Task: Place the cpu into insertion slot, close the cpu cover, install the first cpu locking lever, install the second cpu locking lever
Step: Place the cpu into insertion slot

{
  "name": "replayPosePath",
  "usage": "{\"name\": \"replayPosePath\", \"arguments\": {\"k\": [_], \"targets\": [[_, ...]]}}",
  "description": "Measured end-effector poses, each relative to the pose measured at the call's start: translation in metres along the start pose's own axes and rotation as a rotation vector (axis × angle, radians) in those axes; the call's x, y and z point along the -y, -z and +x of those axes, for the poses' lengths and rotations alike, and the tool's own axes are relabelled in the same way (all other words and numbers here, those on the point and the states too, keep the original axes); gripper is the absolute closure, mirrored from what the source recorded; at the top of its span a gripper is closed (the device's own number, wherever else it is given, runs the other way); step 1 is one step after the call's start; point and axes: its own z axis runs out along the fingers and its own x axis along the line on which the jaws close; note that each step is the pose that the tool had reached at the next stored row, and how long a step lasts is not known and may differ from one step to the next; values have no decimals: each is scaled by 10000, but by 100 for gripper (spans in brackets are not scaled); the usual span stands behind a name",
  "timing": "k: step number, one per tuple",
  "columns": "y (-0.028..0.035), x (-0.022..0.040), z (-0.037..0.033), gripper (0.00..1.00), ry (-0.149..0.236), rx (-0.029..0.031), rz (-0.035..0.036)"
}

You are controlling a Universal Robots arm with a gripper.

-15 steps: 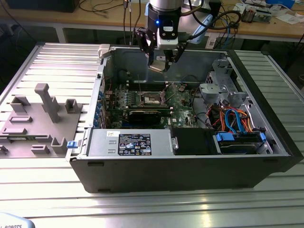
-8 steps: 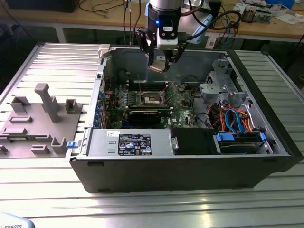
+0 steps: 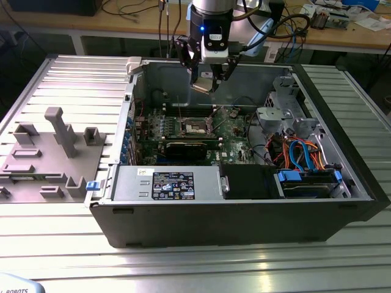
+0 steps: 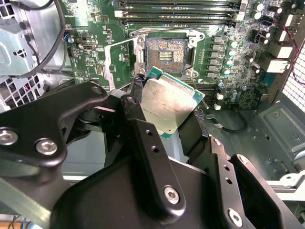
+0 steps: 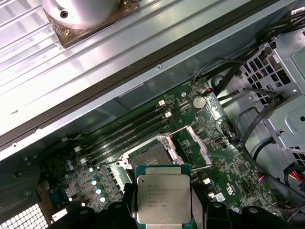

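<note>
Exterior view: the tool [image 3: 205, 83] hangs over the open case [image 3: 232, 213], well above the motherboard [image 3: 235, 131]. The second wrist view adds detail: the tool is clamped on the cpu [image 4: 169, 102], metal face showing, apart from the bare socket [image 4: 165, 55], whose cover [image 4: 109, 64] lies swung open beside it.

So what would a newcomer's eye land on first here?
The cpu, silvery face out, clamped in the gripper above the bare socket in both wrist views. Beside the socket the cpu cover stands swung open. In the exterior view, the opened computer case sits on a ribbed metal table.
</note>
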Motion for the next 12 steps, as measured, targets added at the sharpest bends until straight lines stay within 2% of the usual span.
{"name": "replayPosePath", "arguments": {"k": [12], "targets": [[-1, 0, 0, 46, -124, 11, -1]]}}
